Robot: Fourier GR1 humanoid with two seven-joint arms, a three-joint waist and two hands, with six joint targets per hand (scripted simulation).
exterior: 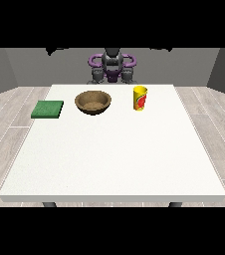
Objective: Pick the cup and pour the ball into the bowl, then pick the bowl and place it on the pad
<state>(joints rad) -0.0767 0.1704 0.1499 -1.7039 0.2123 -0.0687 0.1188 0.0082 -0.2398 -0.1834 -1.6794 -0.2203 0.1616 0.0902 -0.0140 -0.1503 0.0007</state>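
No step looks begun: the yellow cup (140,98) stands upright near the table's (109,164) far edge beside the wooden bowl (93,102), the green pad (48,109) at the view's left edge, so the hand at the view's right (128,75), its finger state indiscernible like the hand at the view's left (98,75), must reach the cup first.

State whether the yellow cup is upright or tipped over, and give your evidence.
Upright: the yellow cup stands on its base on the table, with its rim facing up.

On the tabletop (109,159), the bowl (93,102) sits between the pad (48,109) at left and the cup (140,98) at right, seemingly all apart.
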